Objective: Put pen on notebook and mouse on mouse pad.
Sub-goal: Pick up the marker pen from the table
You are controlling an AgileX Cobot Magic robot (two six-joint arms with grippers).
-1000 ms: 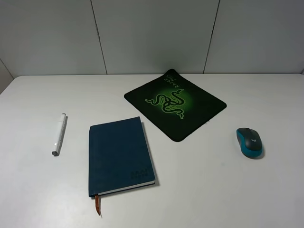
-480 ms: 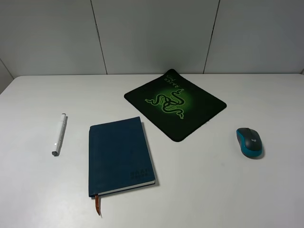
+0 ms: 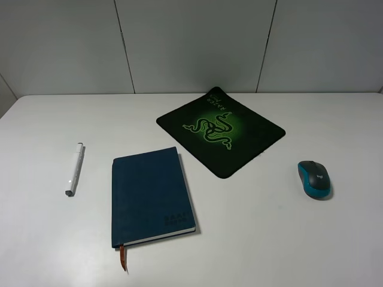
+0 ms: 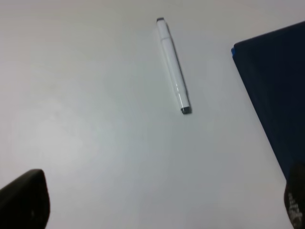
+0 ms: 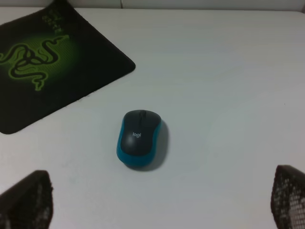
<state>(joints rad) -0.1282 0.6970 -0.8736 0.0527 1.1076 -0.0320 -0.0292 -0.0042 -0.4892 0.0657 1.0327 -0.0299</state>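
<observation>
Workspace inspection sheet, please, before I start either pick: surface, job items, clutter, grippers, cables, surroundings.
Surface: white table, flat and unmarked.
Job's things: pen lies on the table left of the closed notebook, apart from it; mouse sits on the table right of the mouse pad, off it.
Clutter: nothing seen.
Grippers: left gripper open and empty, facing the pen; right gripper open and empty, facing the mouse.
Cables: nothing seen.
Surroundings: grey panelled wall behind the table.
</observation>
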